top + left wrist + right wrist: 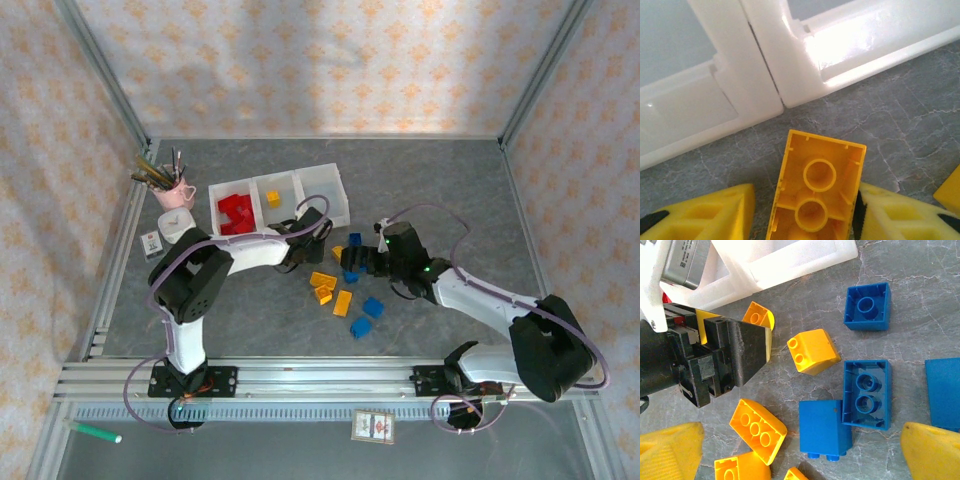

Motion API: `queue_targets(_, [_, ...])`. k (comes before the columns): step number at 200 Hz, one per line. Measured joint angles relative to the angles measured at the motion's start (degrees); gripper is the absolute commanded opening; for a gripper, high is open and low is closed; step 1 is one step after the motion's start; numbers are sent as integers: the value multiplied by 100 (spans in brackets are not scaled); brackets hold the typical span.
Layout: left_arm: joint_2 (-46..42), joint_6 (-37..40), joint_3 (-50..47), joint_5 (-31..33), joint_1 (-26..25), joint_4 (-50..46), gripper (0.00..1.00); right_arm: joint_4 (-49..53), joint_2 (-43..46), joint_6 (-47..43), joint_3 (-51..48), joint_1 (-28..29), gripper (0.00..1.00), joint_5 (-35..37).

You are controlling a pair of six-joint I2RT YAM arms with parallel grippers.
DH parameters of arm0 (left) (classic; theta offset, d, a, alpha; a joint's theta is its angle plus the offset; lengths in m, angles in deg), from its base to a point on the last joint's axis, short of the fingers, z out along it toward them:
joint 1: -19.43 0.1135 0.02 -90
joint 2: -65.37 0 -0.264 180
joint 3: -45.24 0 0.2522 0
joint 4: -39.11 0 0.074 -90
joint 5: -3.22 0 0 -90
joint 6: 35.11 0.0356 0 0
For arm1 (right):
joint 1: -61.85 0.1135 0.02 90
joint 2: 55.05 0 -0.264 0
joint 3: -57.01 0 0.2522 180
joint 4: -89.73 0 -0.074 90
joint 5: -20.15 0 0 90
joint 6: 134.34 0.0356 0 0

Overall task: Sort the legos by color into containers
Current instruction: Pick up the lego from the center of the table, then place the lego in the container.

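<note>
My left claw point(805, 212) straddles a yellow brick point(817, 172), one finger touching it and a gap at the other, just before the white bins point(765, 80). My right claw point(802, 452) hangs spread wide over blue bricks point(866, 395) on the desk point(920, 300).

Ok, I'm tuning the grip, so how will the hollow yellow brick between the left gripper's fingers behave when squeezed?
The yellow brick shows ribs and tubes of moulded plastic, so it is probably stiff. Being hollow, it is likely light. Its smooth walls might slip or twist in the left gripper if caught off-centre.
</note>
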Motion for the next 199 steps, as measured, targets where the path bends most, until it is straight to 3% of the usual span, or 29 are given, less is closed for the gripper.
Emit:
queue_targets(50, [7, 35, 0, 0, -4, 13, 35, 0, 0, 0, 0, 0, 100, 13])
queue_targets(75, [-76, 37, -70, -20, -20, 11, 33, 4, 0, -2, 2, 0, 100, 11])
queue_targets(142, [-1550, -70, -614, -232, -96, -39, 31, 133, 2, -114, 492, -20, 100, -76])
queue_targets(199, [-1668, -330, 162, 138, 581, -299, 29, -66, -354, -83, 1025, -20, 100, -105])
